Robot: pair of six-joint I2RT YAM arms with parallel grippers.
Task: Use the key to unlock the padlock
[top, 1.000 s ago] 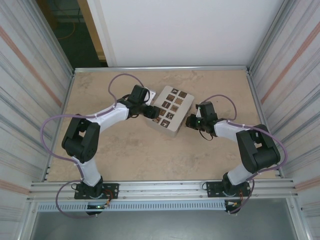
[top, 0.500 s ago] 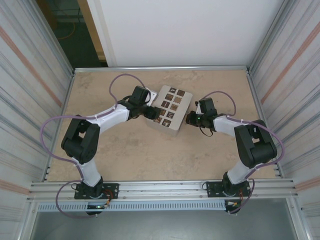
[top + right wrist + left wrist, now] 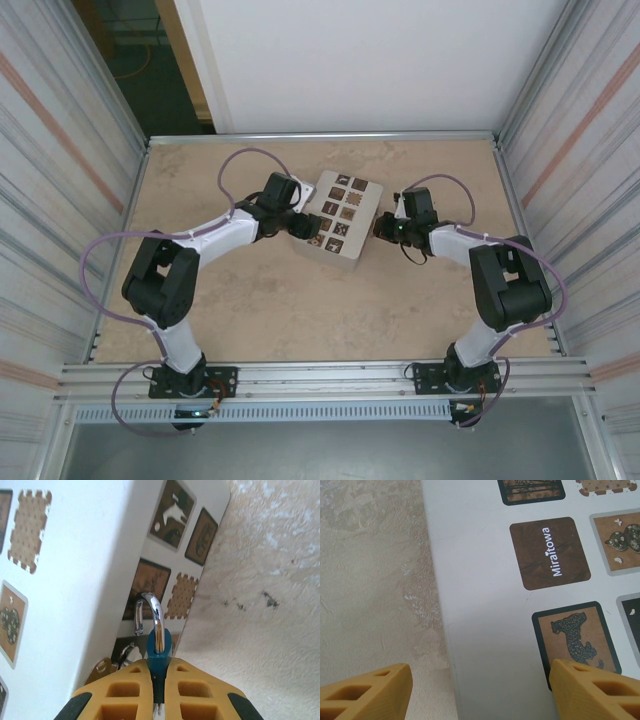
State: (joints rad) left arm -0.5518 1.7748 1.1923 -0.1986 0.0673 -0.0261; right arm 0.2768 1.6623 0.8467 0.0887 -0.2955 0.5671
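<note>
Padlock (image 3: 159, 652) first: you have it pinched by its blue body in the right gripper (image 3: 159, 671), whose yellow fingers (image 3: 127, 690) are closed tight against it on both sides. Its long axis runs straight out from between those fingers, with the silver shackle (image 3: 156, 612) leading toward the side wall of the box (image 3: 85, 580). The shackle's shorter leg appears to end free, left of the body. A small metal ring (image 3: 126, 653) and a brass-coloured tab (image 3: 102, 667) sit just left of the body against the box; you cannot tell from this view whether they belong to the key. From above, your right arm is folded at the elbow, its forearm reaching in leftward so that the right gripper (image 3: 383, 231) is at the box's right side. Your left arm stretches diagonally from the other side, and the left gripper (image 3: 480, 695) stands wide open holding nothing, one finger (image 3: 365, 690) over the table (image 3: 370, 570) and the other over the box top (image 3: 480, 605), straddling its left edge. You are working with two arms, one padlock and one box.
</note>
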